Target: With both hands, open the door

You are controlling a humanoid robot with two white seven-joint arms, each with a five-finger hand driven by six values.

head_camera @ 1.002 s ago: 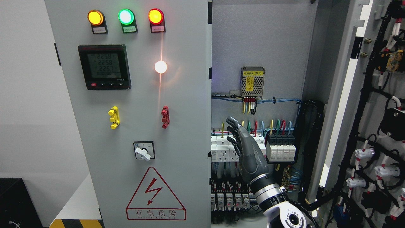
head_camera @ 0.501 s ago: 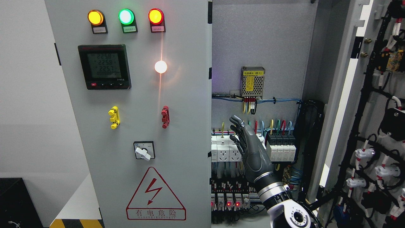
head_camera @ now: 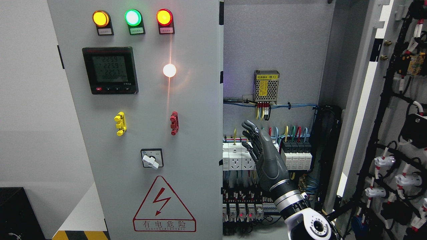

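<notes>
The cabinet's left door [head_camera: 150, 100] is a grey panel with lamps, a meter and a warning triangle, and it stands closed. Its right door [head_camera: 393, 100] is swung out to the right, showing its wired inner face. My right hand [head_camera: 255, 140] rises from the bottom edge in front of the exposed interior [head_camera: 273, 43]. It is open, with straight fingers [head_camera: 249, 127] pointing up and left, and holds nothing. It hovers just right of the left door's edge, touching neither door. My left arm is out of sight.
Inside are a power supply [head_camera: 266, 86], rows of breakers [head_camera: 295, 156] and coloured wires. The left door carries a meter [head_camera: 110, 70], yellow and red handles and a rotary switch [head_camera: 151, 158]. A black box [head_camera: 16, 213] sits at the lower left.
My right hand has shifted a little to the right and slightly upward, fingers still spread. Neither door has moved.
</notes>
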